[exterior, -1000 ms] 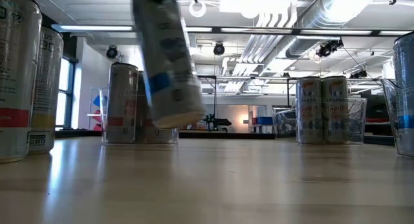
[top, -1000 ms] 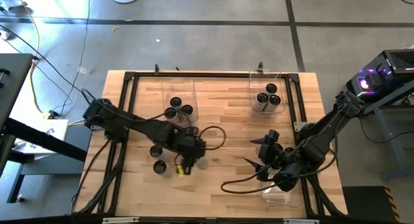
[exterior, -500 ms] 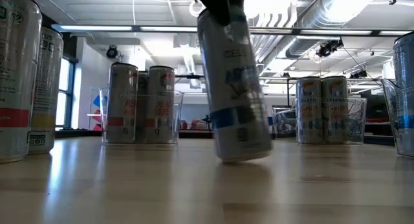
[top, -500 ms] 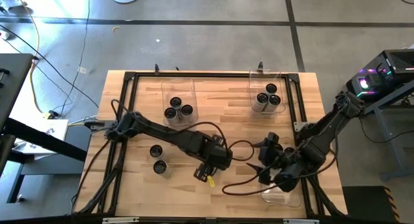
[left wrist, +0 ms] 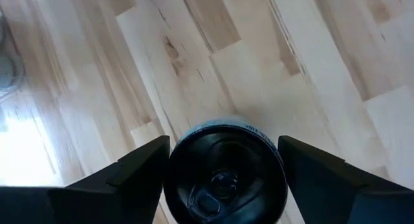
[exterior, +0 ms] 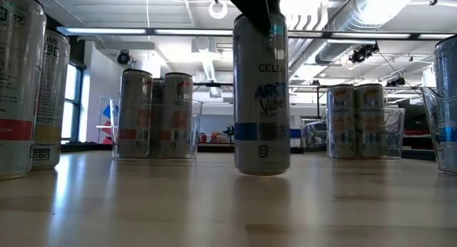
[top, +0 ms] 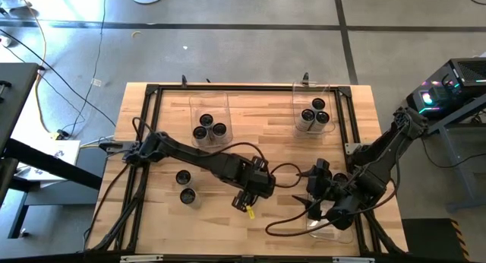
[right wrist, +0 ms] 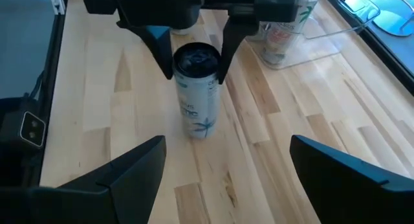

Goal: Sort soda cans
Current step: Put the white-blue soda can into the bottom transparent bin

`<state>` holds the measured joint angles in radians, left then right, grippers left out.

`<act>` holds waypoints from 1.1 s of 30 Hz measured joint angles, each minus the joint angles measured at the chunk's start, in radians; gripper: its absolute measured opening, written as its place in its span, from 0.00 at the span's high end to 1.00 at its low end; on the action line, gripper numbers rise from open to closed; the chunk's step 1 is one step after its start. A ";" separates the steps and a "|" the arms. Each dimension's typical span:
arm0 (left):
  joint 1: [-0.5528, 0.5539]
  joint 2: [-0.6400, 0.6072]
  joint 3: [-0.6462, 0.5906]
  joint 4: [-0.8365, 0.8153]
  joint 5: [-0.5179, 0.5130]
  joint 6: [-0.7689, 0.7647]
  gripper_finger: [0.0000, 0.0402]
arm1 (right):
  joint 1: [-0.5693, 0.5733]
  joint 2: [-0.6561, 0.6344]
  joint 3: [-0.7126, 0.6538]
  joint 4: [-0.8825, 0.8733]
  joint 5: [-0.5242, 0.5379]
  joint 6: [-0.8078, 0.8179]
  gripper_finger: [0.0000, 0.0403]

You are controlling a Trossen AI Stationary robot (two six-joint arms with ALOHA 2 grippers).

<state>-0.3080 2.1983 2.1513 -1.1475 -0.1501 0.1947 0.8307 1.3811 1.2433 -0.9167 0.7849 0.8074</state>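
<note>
- High view: the left gripper (top: 257, 185) reaches to the middle of the table (top: 258, 122), nearer its front edge, and the right gripper (top: 314, 194) waits near the front right corner.
- Left wrist view: a soda can (left wrist: 224, 169) stands upright between the left gripper's fingers (left wrist: 138, 167); no gap shows on either side, but I cannot tell whether they grip it.
- Right wrist view: the same can (right wrist: 197, 89) rests on the wood, with the right gripper's fingers (right wrist: 127, 169) spread wide and nothing between them.
- Three cans (top: 209, 128) sit in a clear bin (top: 209, 103) at the back left; three more (top: 314, 115) in a bin (top: 311, 92) at the back right.
- Two loose cans (top: 184, 185) stand near the left edge.
</note>
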 joint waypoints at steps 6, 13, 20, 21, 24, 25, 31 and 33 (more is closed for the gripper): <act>0.000 -0.004 0.000 0.031 0.012 0.001 0.30 | 0.000 0.000 0.000 0.000 0.000 0.000 0.19; 0.003 -0.004 0.000 0.054 0.036 0.033 0.30 | 0.000 -0.001 -0.044 0.014 0.036 -0.004 0.19; 0.000 -0.049 0.000 0.056 0.001 -0.077 0.30 | -0.051 -0.001 -0.212 0.285 0.035 -0.155 0.19; -0.004 -0.057 0.000 0.052 -0.018 -0.102 0.30 | -0.064 -0.001 -0.239 0.372 0.018 -0.210 0.19; -0.015 -0.087 -0.002 0.038 -0.102 -0.180 0.30 | -0.113 -0.001 -0.310 0.610 -0.075 -0.369 0.19; -0.019 -0.102 -0.002 0.036 -0.134 -0.201 0.30 | -0.132 -0.001 -0.331 0.684 -0.109 -0.408 0.19; -0.045 -0.247 -0.112 0.031 -0.298 -0.327 0.30 | -0.243 0.000 -0.412 0.962 -0.242 -0.565 0.19; -0.061 -0.312 -0.204 0.054 -0.390 -0.389 0.30 | -0.270 0.008 -0.418 1.019 -0.271 -0.600 0.19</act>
<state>-0.3687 1.8867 1.9472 -1.0931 -0.5399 -0.1939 0.5608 1.3892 0.8252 0.1022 0.5141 0.2071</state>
